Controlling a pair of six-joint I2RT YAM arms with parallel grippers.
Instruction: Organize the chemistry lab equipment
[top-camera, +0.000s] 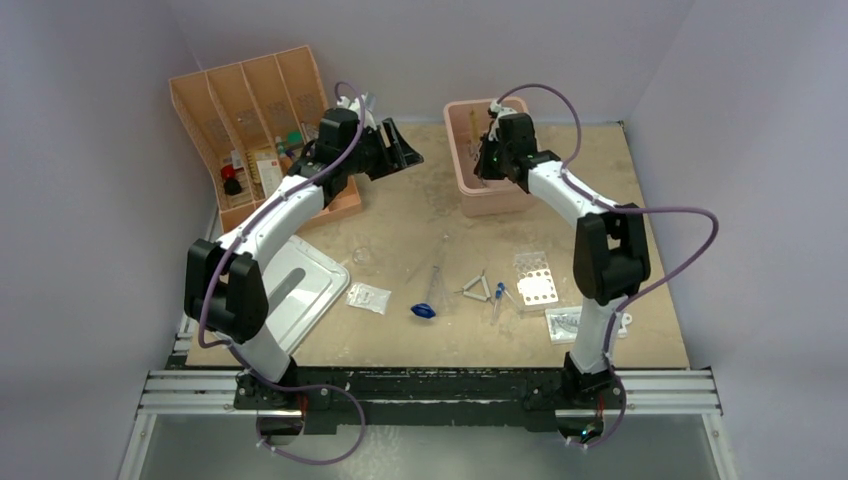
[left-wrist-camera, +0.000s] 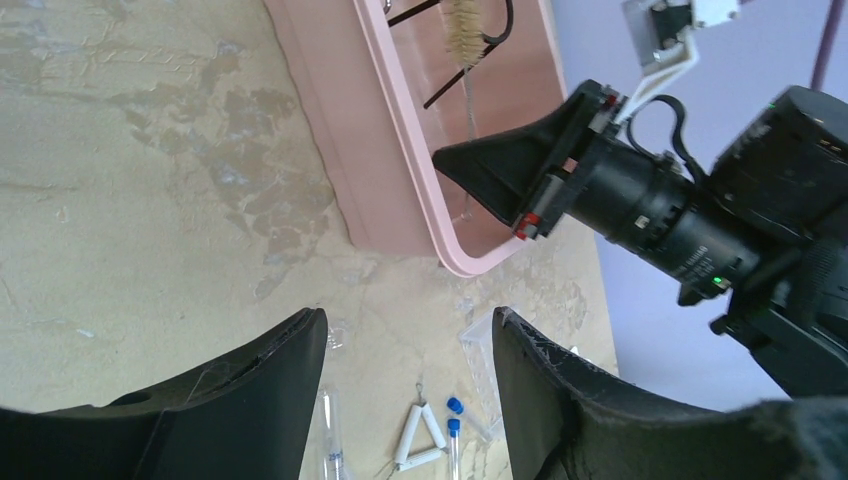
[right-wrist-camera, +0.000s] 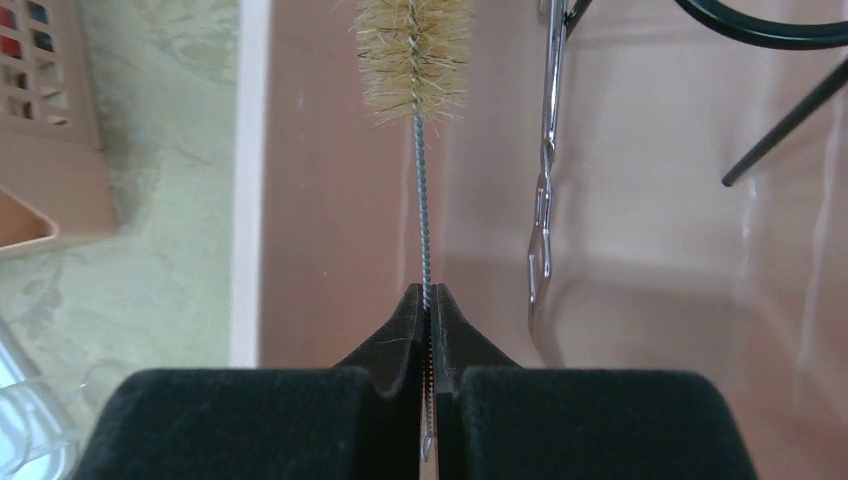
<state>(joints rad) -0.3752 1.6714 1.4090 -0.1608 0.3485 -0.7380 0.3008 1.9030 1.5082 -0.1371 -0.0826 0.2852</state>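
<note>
My right gripper (right-wrist-camera: 427, 290) is shut on the twisted wire stem of a test-tube brush (right-wrist-camera: 413, 60) and holds it inside the pink tub (right-wrist-camera: 640, 300). Metal forceps (right-wrist-camera: 545, 180) and the black wire ring tripod (right-wrist-camera: 790, 60) lie in the tub. In the top view the right gripper (top-camera: 484, 160) is over the tub's left side. My left gripper (top-camera: 408, 147) is open and empty, raised beside the orange tray. On the table lie the clear flask (top-camera: 361, 253), a packet (top-camera: 368, 297), the blue bulb (top-camera: 423, 310), the blue-tipped dropper (top-camera: 498, 295) and the well rack (top-camera: 533, 283).
The orange divided tray (top-camera: 255, 120) stands at the back left with small items in it. A white lid (top-camera: 300, 285) lies at the front left. A white clay triangle (top-camera: 477, 290) and a second packet (top-camera: 575, 322) lie near the rack.
</note>
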